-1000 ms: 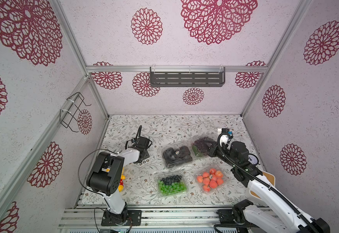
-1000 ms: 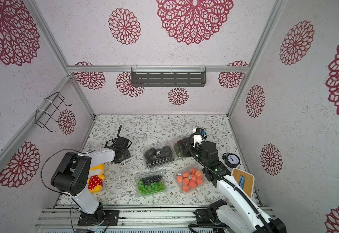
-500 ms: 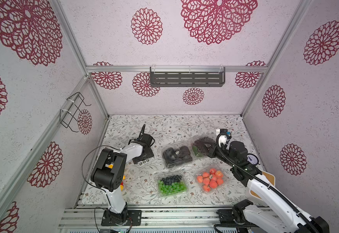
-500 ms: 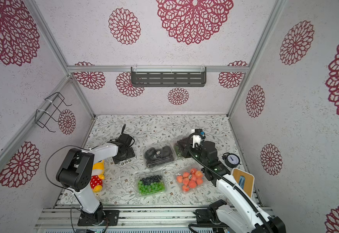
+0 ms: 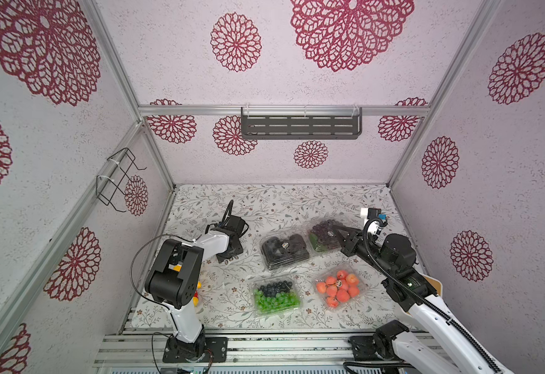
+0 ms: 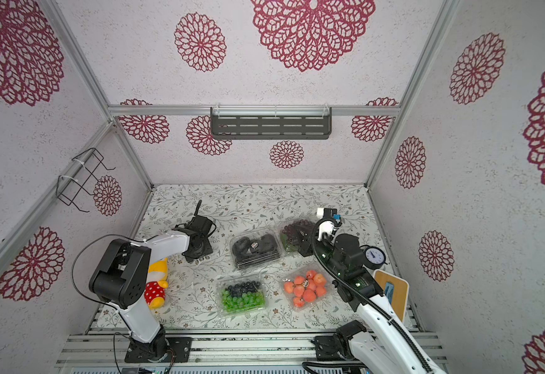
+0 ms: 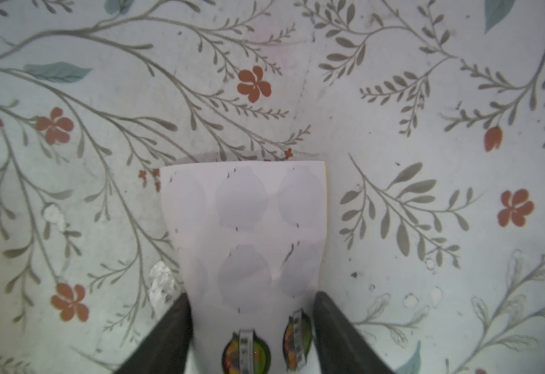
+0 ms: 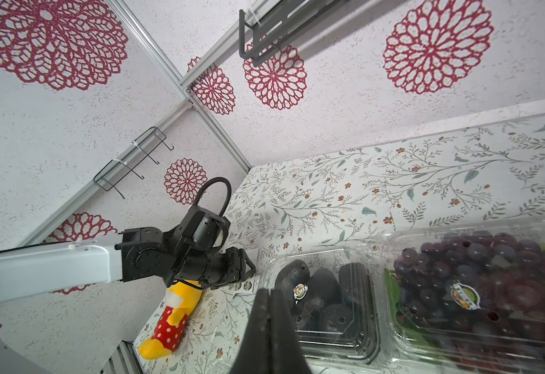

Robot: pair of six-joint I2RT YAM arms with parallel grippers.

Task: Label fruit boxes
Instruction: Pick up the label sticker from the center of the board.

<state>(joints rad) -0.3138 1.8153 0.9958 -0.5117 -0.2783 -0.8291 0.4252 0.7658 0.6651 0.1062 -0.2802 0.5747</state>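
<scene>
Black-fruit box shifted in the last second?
No. The black-fruit box keeps its spot on the table, at the same offset from the grey wall shelf.

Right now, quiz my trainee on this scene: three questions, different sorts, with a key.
1. True or false: the right tool is shut.
2. The sticker sheet lies between the fingers of: A) the left tool, B) the right tool, C) neither.
3. What colour is the fruit in the fruit box nearest the right tool?
Key: 1 true; 2 A; 3 dark purple.
</scene>
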